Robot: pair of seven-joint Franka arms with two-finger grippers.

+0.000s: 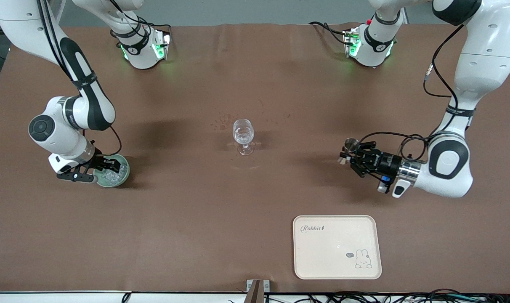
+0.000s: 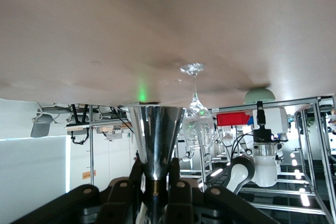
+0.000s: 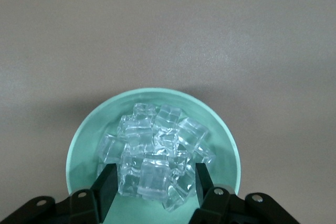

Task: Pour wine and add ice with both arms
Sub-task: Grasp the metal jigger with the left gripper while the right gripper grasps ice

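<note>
Over green bowl (image 1: 112,170) – right end effector (image 1: 96,169) spread around ice (image 3: 155,161); left end effector (image 1: 351,158) clamps steel cup (image 2: 156,140).

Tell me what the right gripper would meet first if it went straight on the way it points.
The ice: the right gripper points down into the green bowl, open fingers straddling the heap. Whether they already touch is unclear.
</note>
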